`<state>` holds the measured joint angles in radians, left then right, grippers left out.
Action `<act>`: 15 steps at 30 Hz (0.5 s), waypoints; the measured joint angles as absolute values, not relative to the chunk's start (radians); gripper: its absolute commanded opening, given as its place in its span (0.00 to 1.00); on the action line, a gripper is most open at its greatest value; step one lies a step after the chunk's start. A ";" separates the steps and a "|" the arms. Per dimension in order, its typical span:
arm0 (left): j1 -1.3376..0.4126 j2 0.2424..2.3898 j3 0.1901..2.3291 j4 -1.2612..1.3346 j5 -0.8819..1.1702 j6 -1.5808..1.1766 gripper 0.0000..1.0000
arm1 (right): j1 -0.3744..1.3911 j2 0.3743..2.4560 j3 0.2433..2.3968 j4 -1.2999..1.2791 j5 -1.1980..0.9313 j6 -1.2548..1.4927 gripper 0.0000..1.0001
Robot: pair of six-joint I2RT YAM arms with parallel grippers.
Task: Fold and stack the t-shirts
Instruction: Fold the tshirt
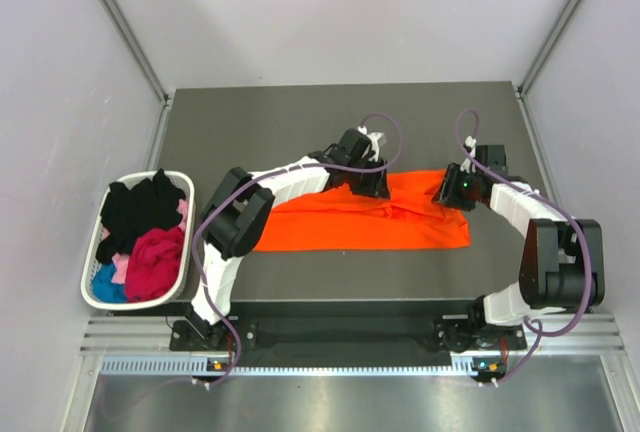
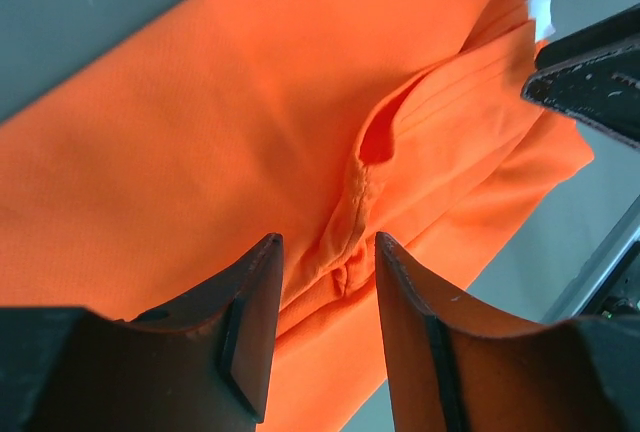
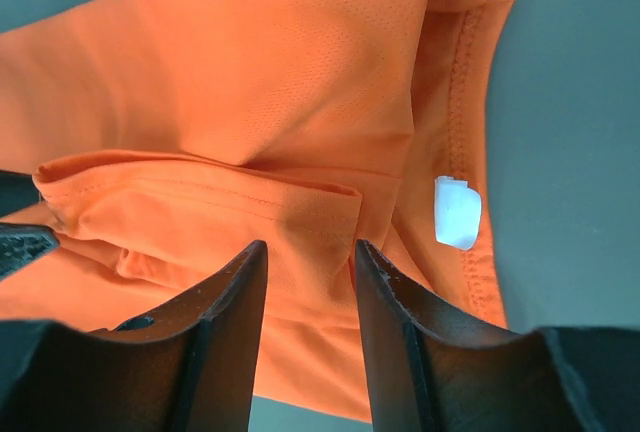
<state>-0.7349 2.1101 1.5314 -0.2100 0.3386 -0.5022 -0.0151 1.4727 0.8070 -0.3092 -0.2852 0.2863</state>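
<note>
Left of the desk (image 1: 300,122), beside its edge, a basket (image 1: 90,272) holds black (image 1: 140,207), magenta (image 1: 155,257) and blue (image 1: 105,282) t-shirts. The orange t-shirt (image 1: 330,227) lies folded into a band at mid-desk, long axis left to right, its neck label (image 3: 457,212) toward the right end. Bare desk surrounds it: widest on the far side, narrower along the near edge. The left fingers (image 2: 250,322) stand parted over a crease in the middle of the band, gripping nothing. The right fingers (image 3: 230,332) stand parted above a folded hem near the collar, gripping nothing.
</note>
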 measured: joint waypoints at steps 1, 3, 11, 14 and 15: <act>-0.735 2.111 1.536 -0.208 0.336 -0.502 0.47 | -0.015 1.473 0.805 -0.305 -0.285 0.284 0.42; -0.735 2.115 1.545 -0.202 0.330 -0.501 0.47 | -0.015 1.473 0.805 -0.298 -0.286 0.279 0.42; -0.736 2.165 1.590 -0.184 0.326 -0.500 0.46 | -0.015 1.494 0.805 -0.266 -0.286 0.271 0.44; -0.738 2.176 1.591 -0.184 0.329 -0.499 0.42 | -0.015 1.512 0.806 -0.253 -0.286 0.270 0.45; -0.739 2.178 1.592 -0.184 0.332 -0.499 0.41 | -0.015 1.522 0.807 -0.249 -0.286 0.269 0.44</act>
<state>-0.7387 2.1784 1.5921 -0.1837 0.3321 -0.4992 -0.0151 1.5215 0.8066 -0.2485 -0.2859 0.2687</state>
